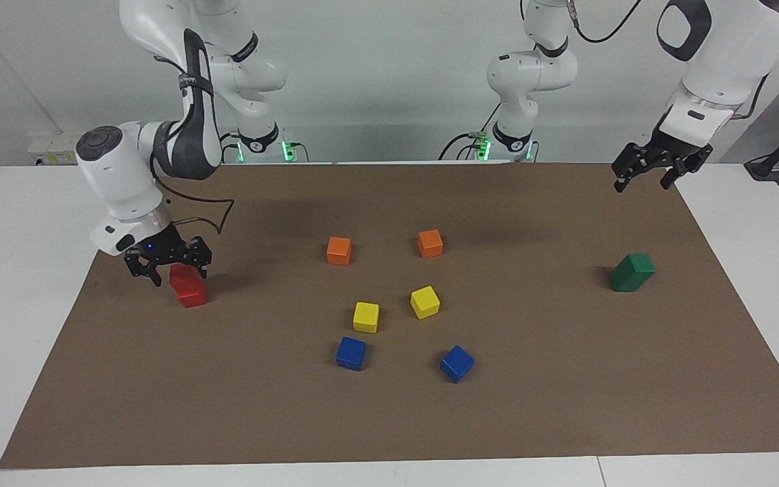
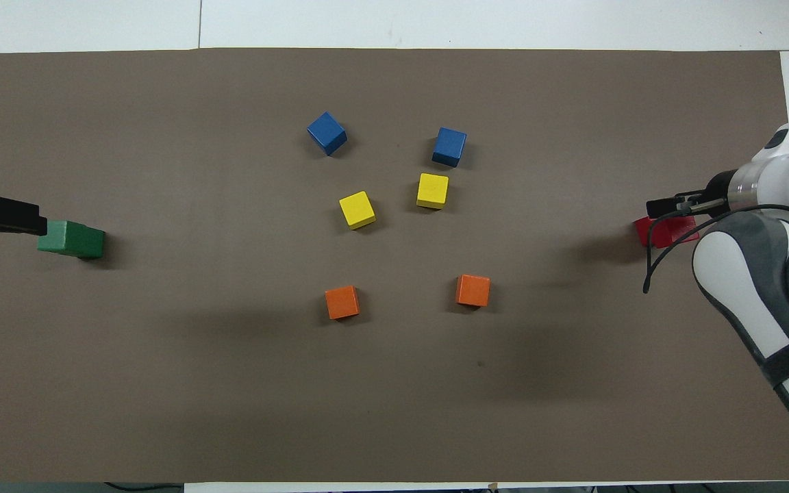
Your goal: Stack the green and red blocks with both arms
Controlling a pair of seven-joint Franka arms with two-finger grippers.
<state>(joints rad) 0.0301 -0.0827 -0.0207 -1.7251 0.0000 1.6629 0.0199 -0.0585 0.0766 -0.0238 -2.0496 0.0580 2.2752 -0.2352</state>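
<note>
hovering my right gripper (image 1: pixel 170 265) just above the red stack (image 1: pixel 189 286), i have the fingers spread and nothing in them; the upper red cube sits on the lower one, a little askew, at the right arm's end of the brown mat (image 1: pixel 389 419). the green stack (image 1: pixel 631 272) stands at the left arm's end of the mat, one dark green cube on the other, leaning slightly in the facing view.

i judge these cubes light, stiff and matte, so they should not slip between my pads, but a small stack will topple at a nudge. if i had to take one again, i would close on two opposite flat side faces at mid height, squarely, and never on the corners. the offset of the upper red cube leaves less margin, so any exit ought to go straight up, clear of its edges.

my right arm comes down from its base with the elbow high and the wrist bent toward the mat, fingers pointing down over the red stack. my left gripper (image 1: pixel 656 168) hangs open and empty in the air over the left arm's end of the mat, well above the green stack, its arm folded back and waiting.

the orange, yellow and blue cubes lie loose mid-mat, none of my business.
</note>
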